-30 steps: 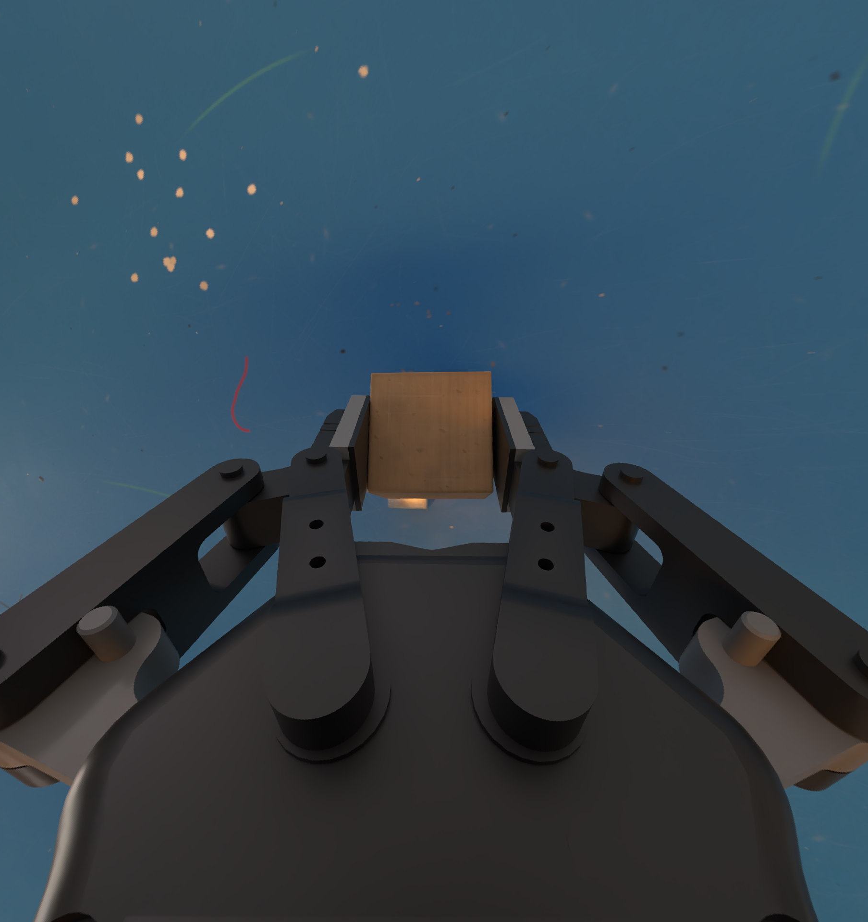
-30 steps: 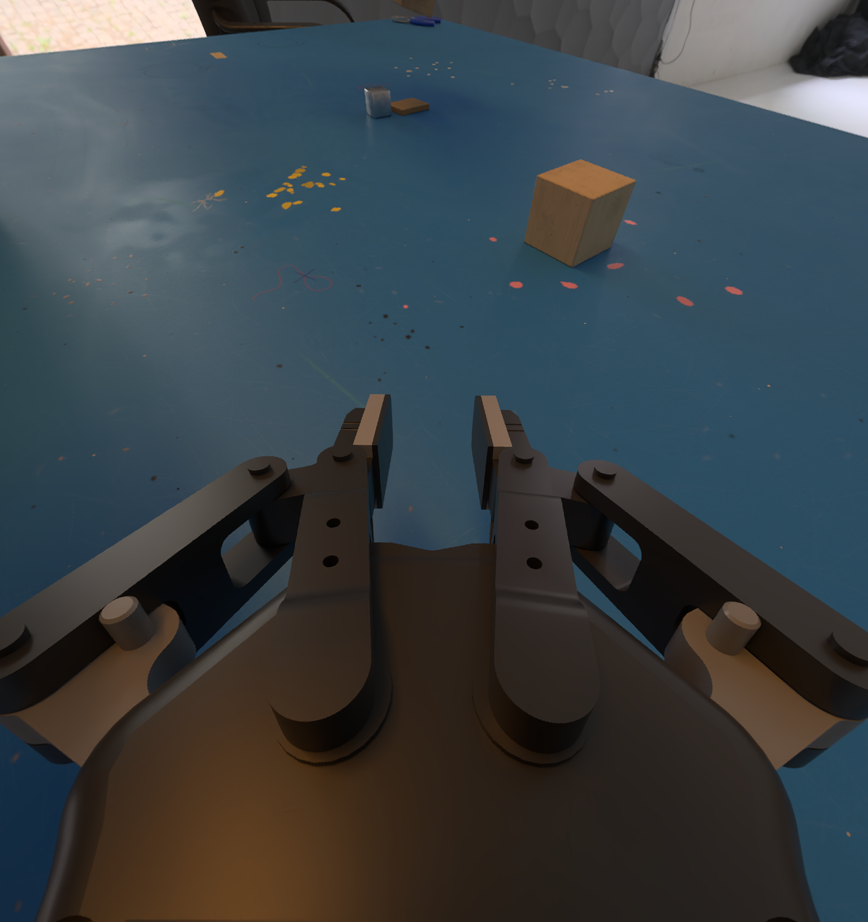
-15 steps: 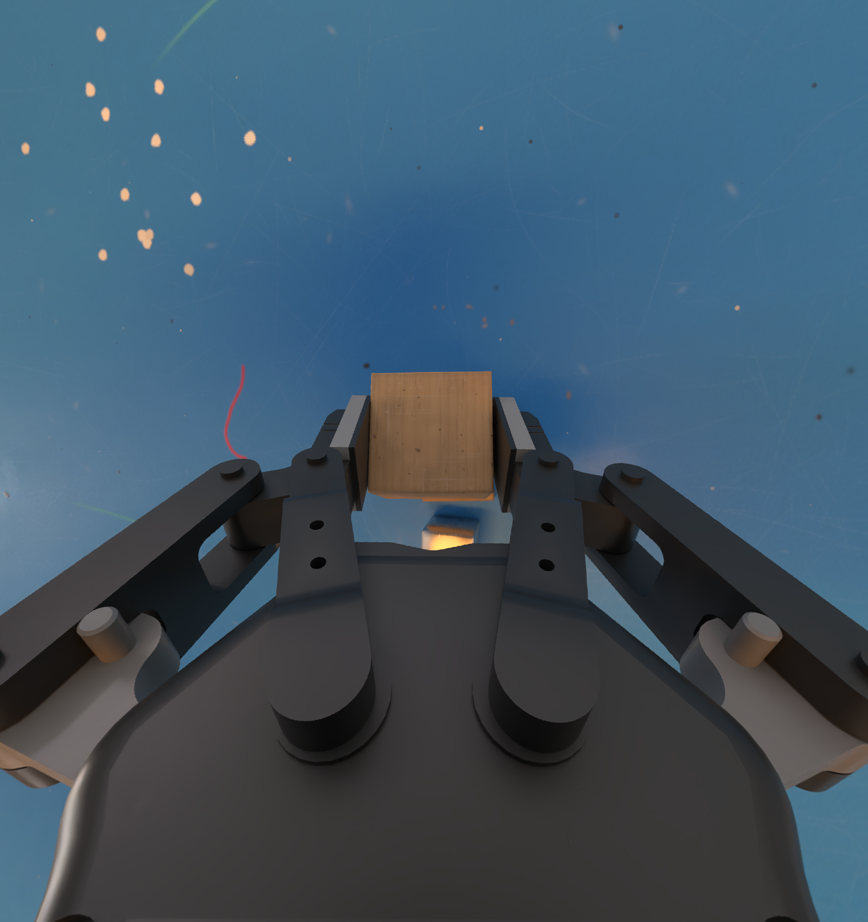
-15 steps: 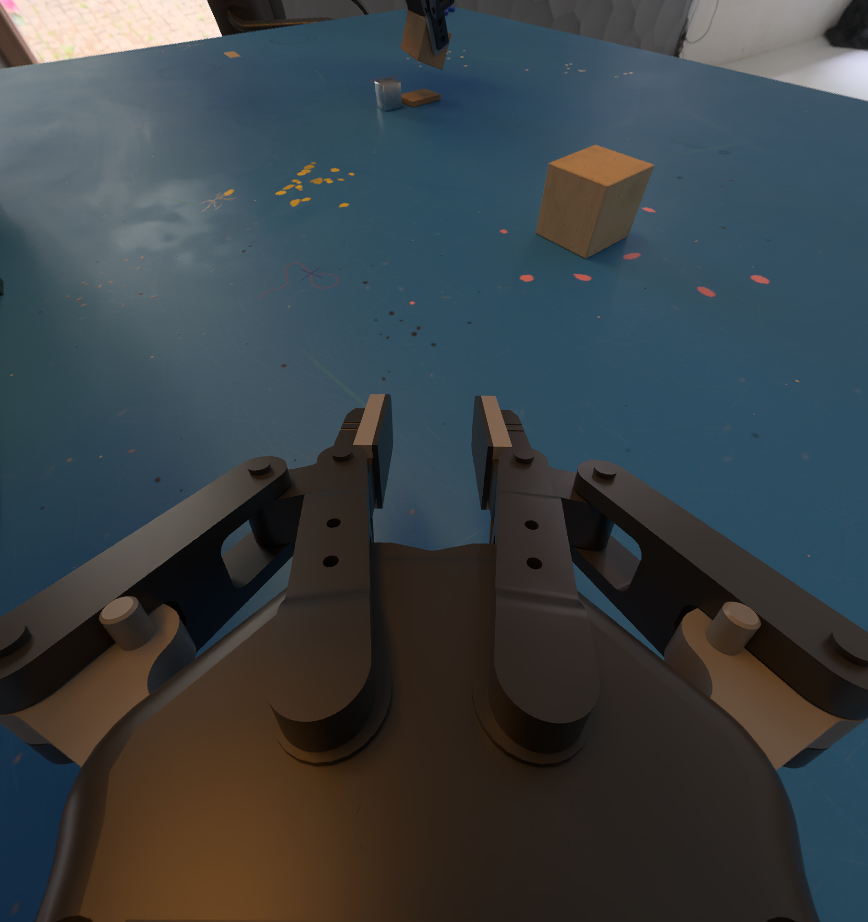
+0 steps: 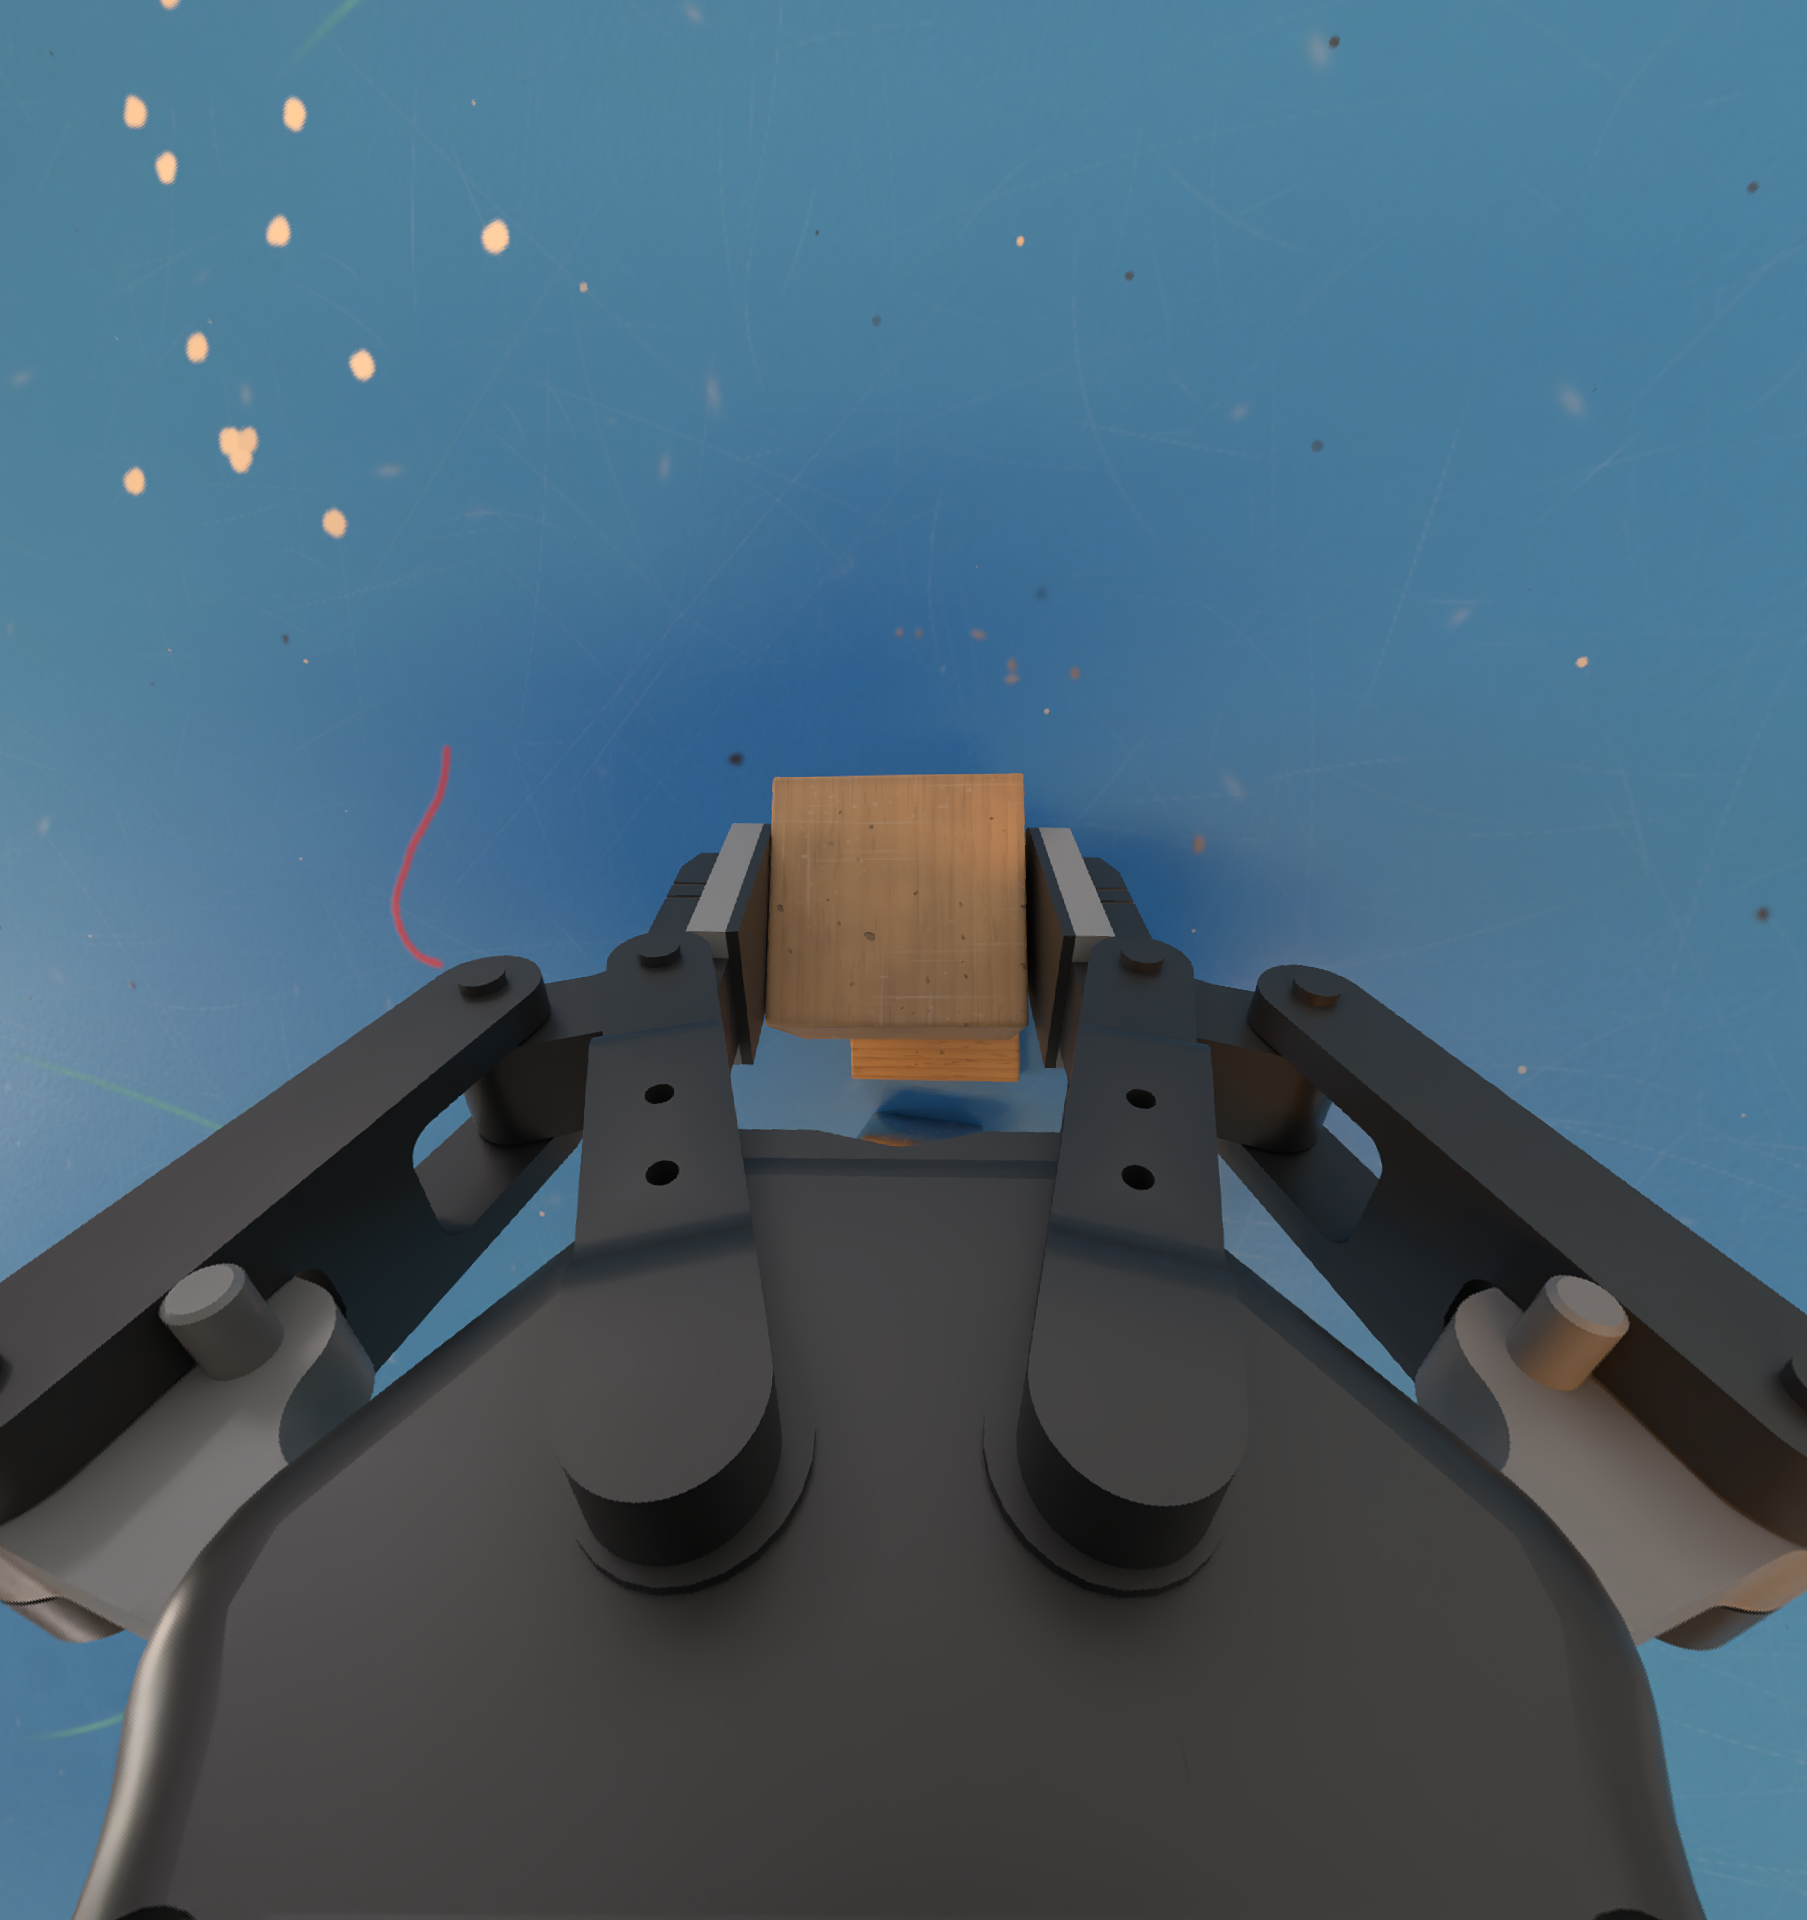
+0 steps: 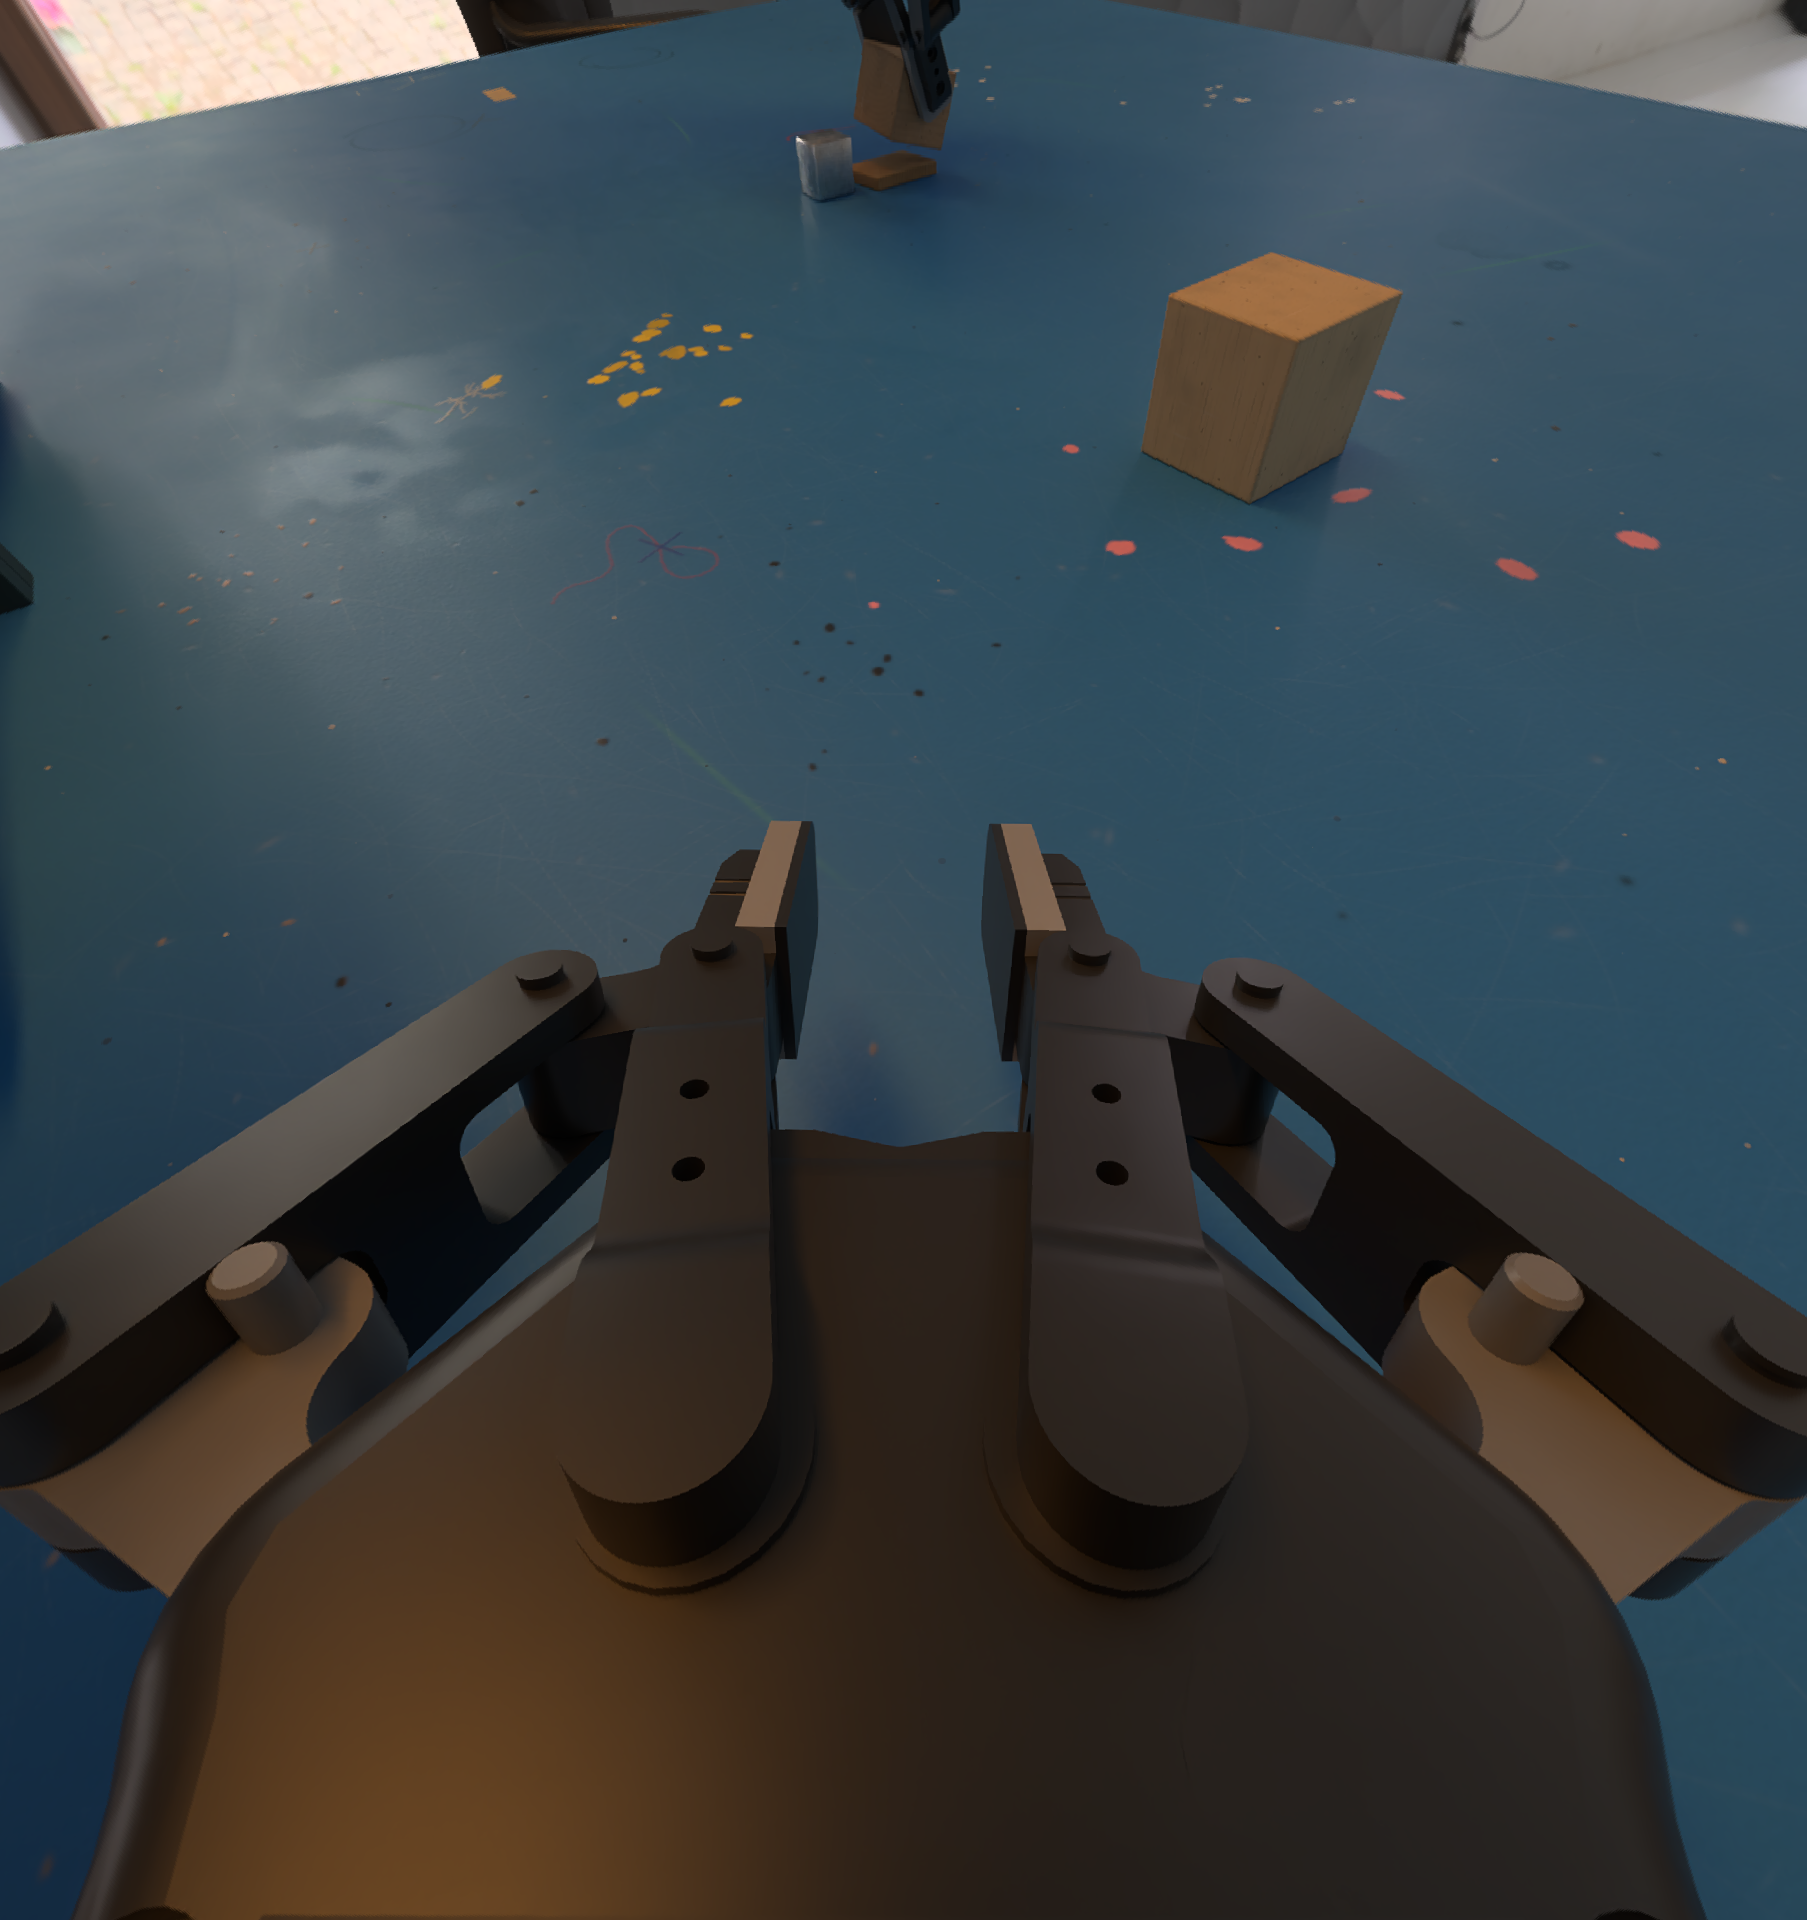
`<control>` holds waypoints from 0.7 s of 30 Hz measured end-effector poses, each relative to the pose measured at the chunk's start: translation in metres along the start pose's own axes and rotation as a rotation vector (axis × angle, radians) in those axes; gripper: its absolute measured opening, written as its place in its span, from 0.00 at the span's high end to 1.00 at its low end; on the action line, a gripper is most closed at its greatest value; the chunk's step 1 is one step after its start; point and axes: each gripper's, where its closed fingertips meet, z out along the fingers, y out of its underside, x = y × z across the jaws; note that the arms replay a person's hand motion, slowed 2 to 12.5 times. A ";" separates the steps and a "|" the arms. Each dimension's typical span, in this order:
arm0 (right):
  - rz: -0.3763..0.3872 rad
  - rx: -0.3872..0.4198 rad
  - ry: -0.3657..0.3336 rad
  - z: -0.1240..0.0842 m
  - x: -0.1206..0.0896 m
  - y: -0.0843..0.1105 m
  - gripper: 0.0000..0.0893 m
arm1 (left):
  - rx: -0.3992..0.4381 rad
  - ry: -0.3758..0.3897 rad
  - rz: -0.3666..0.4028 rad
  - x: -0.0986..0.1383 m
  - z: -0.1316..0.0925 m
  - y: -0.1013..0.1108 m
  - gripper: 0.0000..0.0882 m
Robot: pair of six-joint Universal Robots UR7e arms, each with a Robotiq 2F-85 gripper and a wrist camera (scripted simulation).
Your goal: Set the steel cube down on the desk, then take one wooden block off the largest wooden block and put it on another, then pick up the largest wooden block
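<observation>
Left wrist view: left gripper jaws clamped on small block, mid-frame, above flat block. Steel cube on counter. Right gripper jaws apart, empty; big block upper right, unlifted.

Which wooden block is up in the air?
The small wooden block, pinched in the left end effector. The flat wooden block and the largest wooden block both sit on the desk.
</observation>
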 end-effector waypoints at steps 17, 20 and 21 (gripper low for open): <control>-0.018 0.011 -0.001 -0.004 -0.004 -0.005 0.68 | -0.017 -0.011 -0.013 0.002 0.005 0.012 0.55; -0.021 0.011 -0.002 -0.005 -0.005 -0.006 0.68 | -0.017 -0.015 -0.021 0.002 0.005 0.013 0.55; -0.022 0.011 -0.002 -0.005 -0.005 -0.006 0.68 | -0.014 -0.016 -0.025 0.002 0.005 0.014 0.55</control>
